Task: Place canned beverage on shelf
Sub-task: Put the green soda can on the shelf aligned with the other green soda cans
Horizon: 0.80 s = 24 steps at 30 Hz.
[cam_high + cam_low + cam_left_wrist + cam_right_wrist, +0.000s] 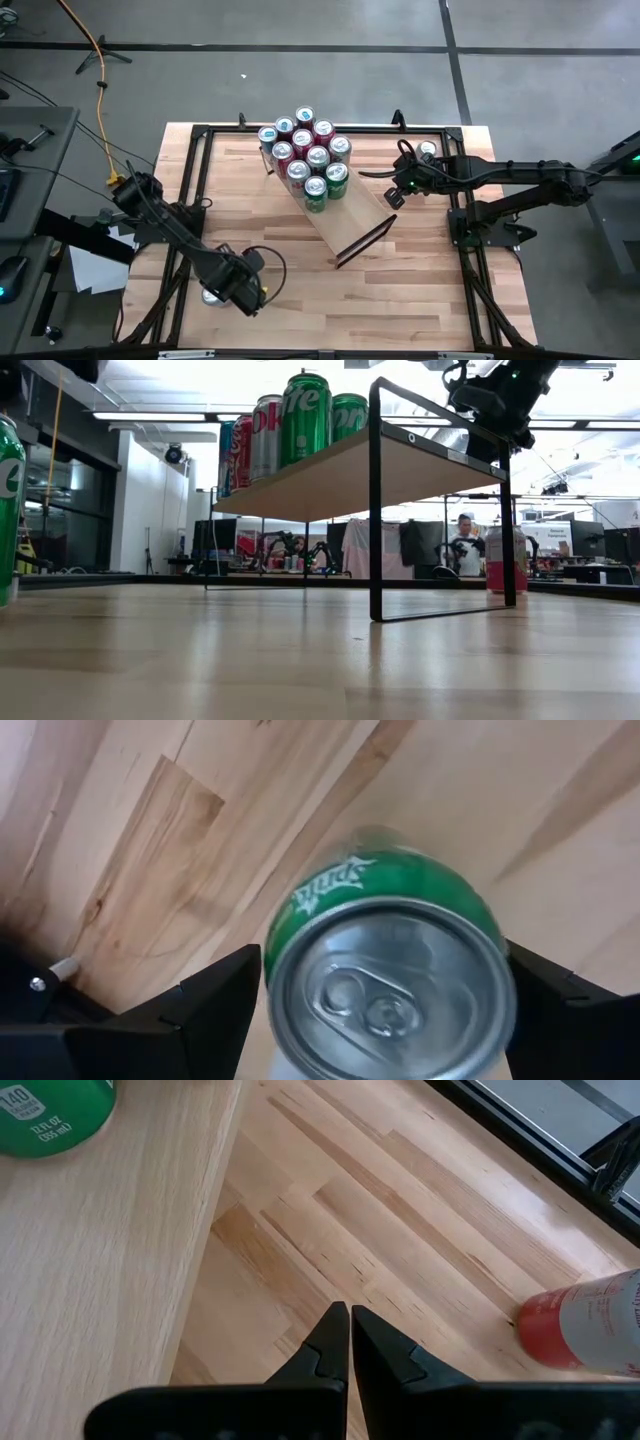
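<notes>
A green soda can [390,950] sits between the two fingers of my left gripper [220,293] near the table's front left. The can's edge also shows in the low view [10,510]. The shelf [350,215] runs slantwise across the table's middle on its black frame. Several red and green cans [308,155] stand upright on its far left end. My right gripper [350,1320] is shut and empty. It hangs above the table beside the shelf's bare right end [440,450]. My left gripper pinches the green can between its two fingers [215,1005], one on each side of the can's wall just below the top rim [285,935]. The fingers come from above, slanting down. The can is upright. I cannot tell whether its base rests on the table.
A red can [585,1325] stands on the table at the far right [427,150], beyond my right gripper. The shelf's right half is bare wood. A black frame [200,135] runs around the tabletop's edges. A person [463,545] stands in the room far behind.
</notes>
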{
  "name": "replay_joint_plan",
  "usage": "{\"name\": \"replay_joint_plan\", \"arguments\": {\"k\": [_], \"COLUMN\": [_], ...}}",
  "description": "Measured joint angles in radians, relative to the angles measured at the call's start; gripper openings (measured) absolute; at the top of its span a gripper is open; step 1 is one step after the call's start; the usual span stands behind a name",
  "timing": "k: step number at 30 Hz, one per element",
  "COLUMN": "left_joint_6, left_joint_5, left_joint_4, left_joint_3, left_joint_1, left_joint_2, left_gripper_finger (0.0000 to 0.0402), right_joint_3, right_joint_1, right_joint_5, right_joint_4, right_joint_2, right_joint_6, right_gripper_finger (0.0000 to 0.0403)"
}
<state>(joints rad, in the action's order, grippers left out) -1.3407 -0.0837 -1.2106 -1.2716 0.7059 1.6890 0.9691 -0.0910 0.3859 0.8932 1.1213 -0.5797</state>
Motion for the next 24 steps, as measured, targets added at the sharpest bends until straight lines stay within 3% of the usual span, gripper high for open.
{"name": "replay_joint_plan", "arguments": {"k": [5, 11, 13, 18, 22, 24], "left_joint_6": [0.001, 0.036, 0.053, 0.112, 0.218, 0.307], "left_joint_5": [0.005, 0.062, 0.080, 0.035, -0.051, -0.079], "left_joint_4": [0.002, 0.002, 0.002, -0.036, -0.065, -0.070], "left_joint_3": [0.018, 0.020, 0.022, -0.026, -0.112, -0.168], "left_joint_1": [-0.006, -0.006, -0.006, -0.018, -0.058, -0.084], "left_joint_2": [0.000, -0.011, -0.026, -0.119, -0.209, -0.246], "left_gripper_finger": [0.0282, 0.0194, 0.0193, 0.0193, 0.0193, 0.0193], "right_joint_3": [0.000, 0.000, 0.000, 0.000, 0.003, 0.023], "right_joint_1": [0.000, 0.000, 0.000, 0.000, 0.009, 0.017], "right_joint_5": [0.000, 0.000, -0.008, -0.137, -0.313, -0.346], "right_joint_4": [0.000, 0.000, 0.000, -0.083, -0.331, -0.440], "right_joint_2": [0.000, 0.000, 0.000, 0.000, -0.005, -0.005], "right_joint_6": [0.000, -0.001, -0.023, -0.023, 0.025, 0.030], "right_gripper_finger": [0.0001, 0.0001, 0.0001, 0.0001, 0.0001, 0.0006]}}
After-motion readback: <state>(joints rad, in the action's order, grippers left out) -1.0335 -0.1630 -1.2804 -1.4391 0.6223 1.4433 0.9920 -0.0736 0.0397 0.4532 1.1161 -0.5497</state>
